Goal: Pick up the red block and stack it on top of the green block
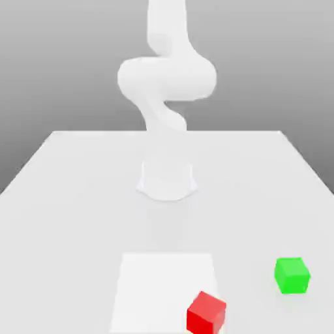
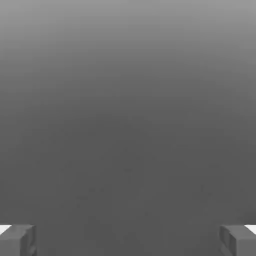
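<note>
The white arm (image 1: 166,85) stood folded above the table (image 1: 65,196); its gripper (image 2: 128,240) was spread wide, holding nothing, with the red block (image 1: 206,312) and green block (image 1: 291,274) lying apart.

One red block (image 1: 206,313), one green block (image 1: 291,274) (two cubes).

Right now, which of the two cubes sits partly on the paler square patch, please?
The red block; the green block sits on the plain table.

White table (image 1: 65,196) bears the red block (image 1: 206,312), green block (image 1: 291,274), perhaps a pale mat (image 1: 156,280).
</note>
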